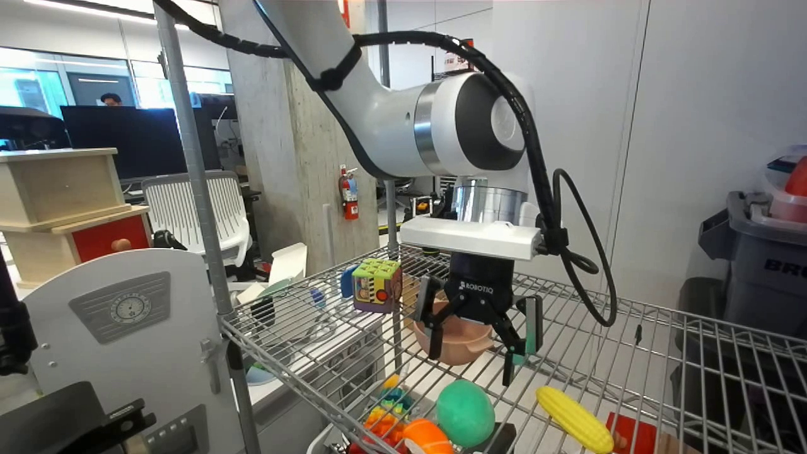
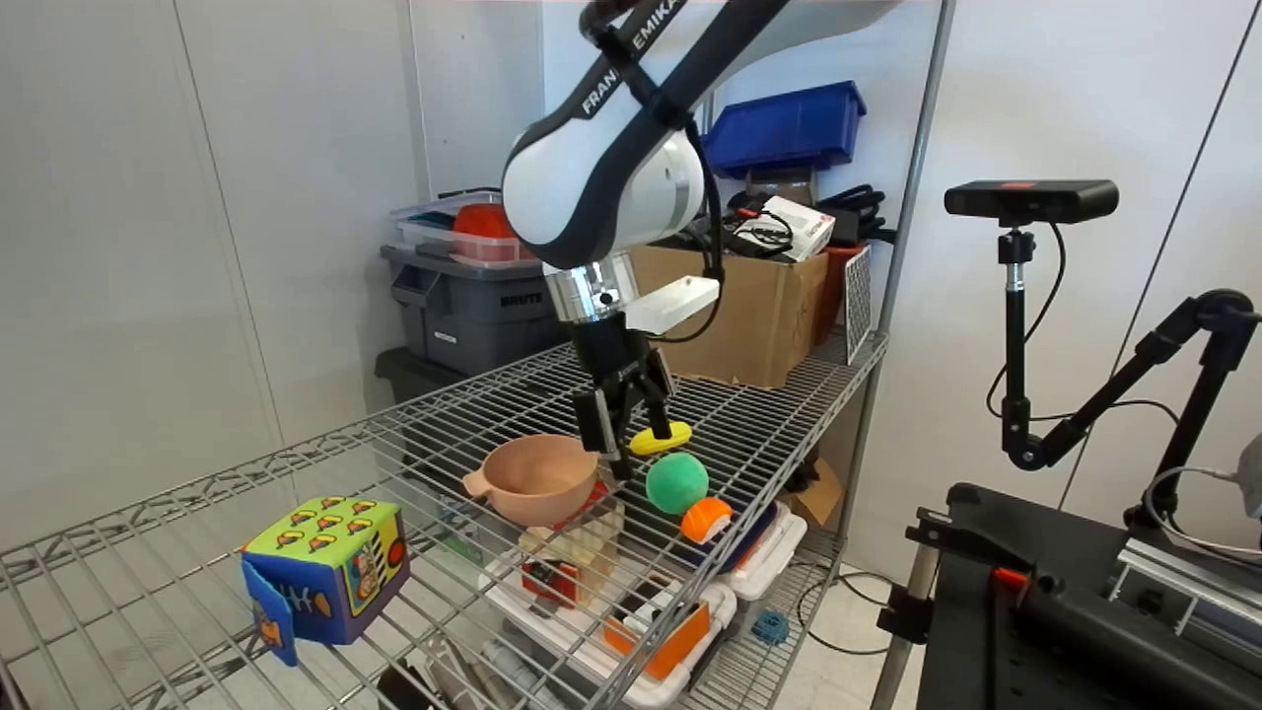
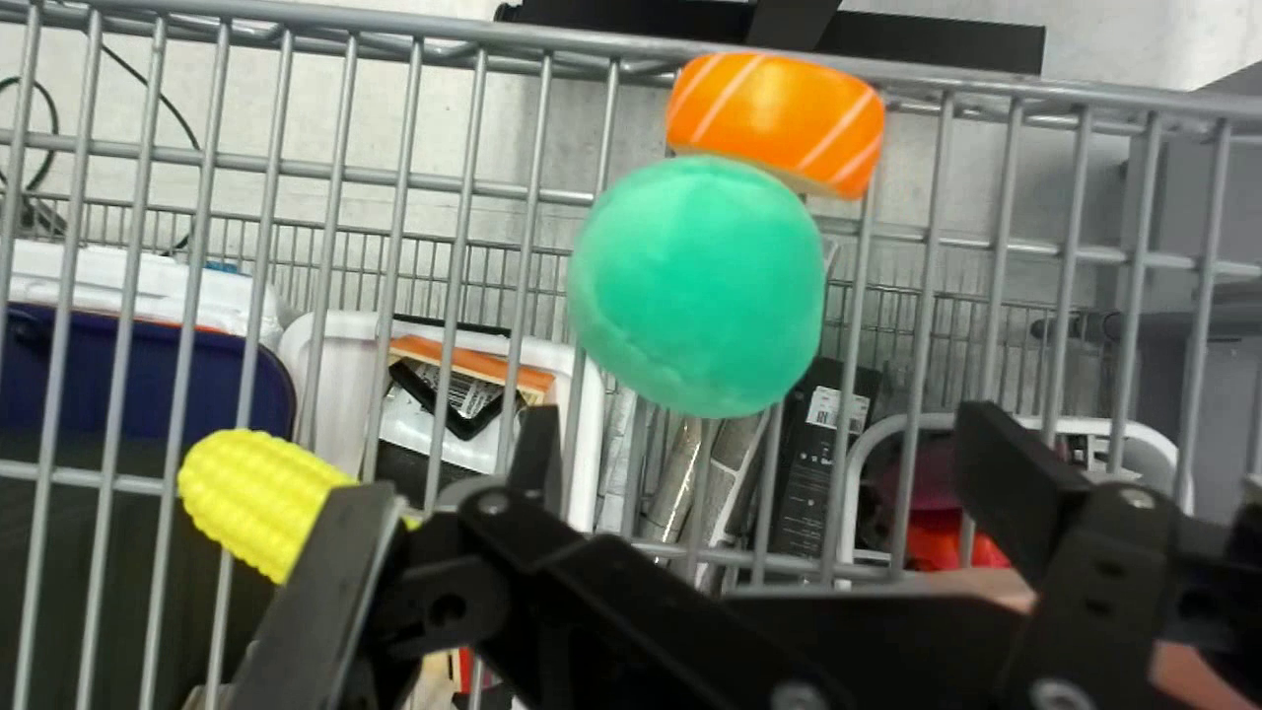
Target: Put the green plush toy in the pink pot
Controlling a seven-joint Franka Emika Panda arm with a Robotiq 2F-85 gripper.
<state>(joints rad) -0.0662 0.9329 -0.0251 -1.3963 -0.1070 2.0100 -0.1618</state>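
Note:
The green plush toy [image 1: 465,413] rests on the wire shelf near its edge. It also shows in an exterior view [image 2: 677,483] and, ahead of the fingers, in the wrist view [image 3: 700,286]. The pink pot [image 2: 523,505] stands upright on the shelf; the inside that shows is empty. In an exterior view the pot [image 1: 459,337] is partly hidden behind the fingers; in the wrist view only slivers of it [image 3: 986,586] show. My gripper [image 1: 471,364] is open and empty above the shelf, beside the pot and apart from the green toy. Its spread fingers also show in the wrist view [image 3: 757,434].
An orange striped toy [image 3: 774,118] sits against the green toy at the shelf edge. A yellow corn toy [image 1: 574,419] lies nearby. A colourful cloth cube [image 2: 325,572] stands on the pot's far side from the toys. A cardboard box [image 2: 730,316] stands at the shelf's end.

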